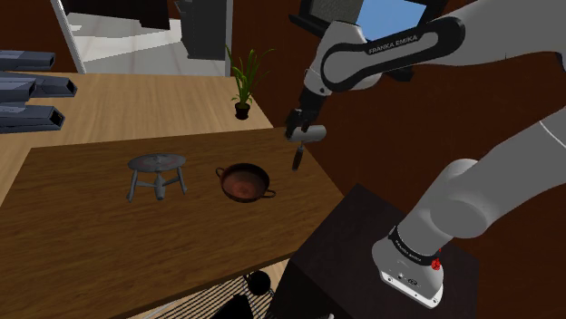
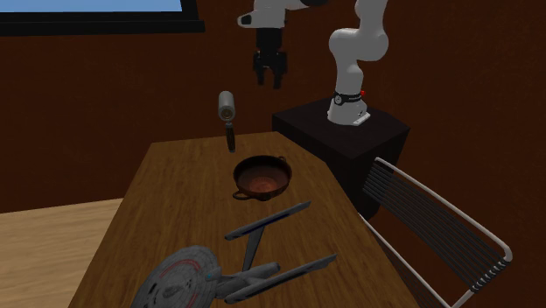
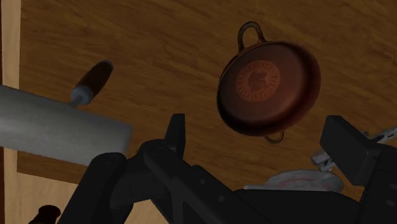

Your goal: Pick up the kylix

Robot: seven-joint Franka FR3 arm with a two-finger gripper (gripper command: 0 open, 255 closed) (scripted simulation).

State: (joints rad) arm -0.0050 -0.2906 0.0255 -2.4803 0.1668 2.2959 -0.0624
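Start with the wooden surface [image 2: 175,201], which carries everything here. The largest thing on it is a grey starship model [image 2: 188,276], lying at the near end in the second exterior view. At 12 o'clock from that model, well apart from it, sits the kylix [image 2: 261,178]. It is a shallow reddish-brown bowl, upright, with a small loop handle on each of two opposite sides. At 11 o'clock from the kylix a mallet [image 2: 226,105] appears to stand on the tip of its dark handle, with its grey cylindrical head on top.

Your pincer [image 2: 269,85] hangs in the air at 12 o'clock from the kylix in that view, high off the surface. Its fingers are spread and there is nothing between them.

I judge you are in the approach and no grasp has begun. The next move calls for you to bring the pincer down over the bowl and turn it so that one finger goes inside the rim and the other outside. Keep clear of the mallet head, which the wrist view shows close beside the fingers.
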